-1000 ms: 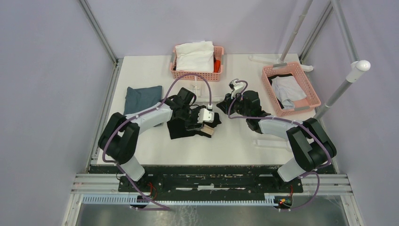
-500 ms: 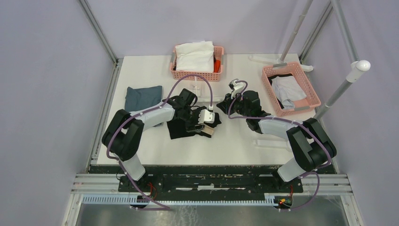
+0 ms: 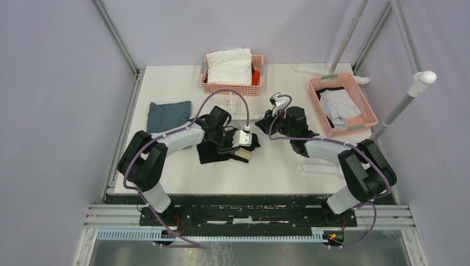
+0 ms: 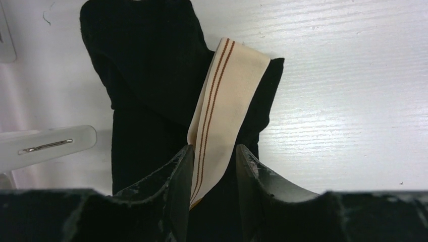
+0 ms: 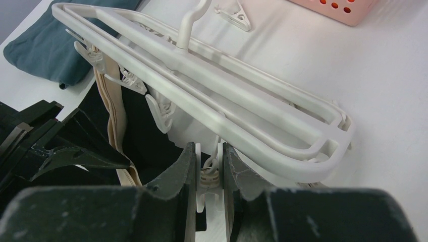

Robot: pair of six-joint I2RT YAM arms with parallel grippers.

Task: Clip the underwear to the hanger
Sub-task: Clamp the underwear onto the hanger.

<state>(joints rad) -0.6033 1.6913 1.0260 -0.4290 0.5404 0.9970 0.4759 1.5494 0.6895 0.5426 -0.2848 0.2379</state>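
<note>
Underwear (image 4: 151, 75), black with a cream waistband (image 4: 227, 96), lay crumpled near the middle of the white table (image 4: 353, 101). The left claw (image 4: 214, 149) stood with a finger on each side of that band, though whether it was pinching the band could not be told. Just beyond, the right claw (image 5: 208, 147) was closed on a small white clip (image 5: 208, 174) hanging from the hanger (image 5: 222, 120), whose rails partly overlapped the underwear; farther back sat a folded blue cloth (image 3: 168, 115) and a pink basket (image 3: 230, 88).
</note>
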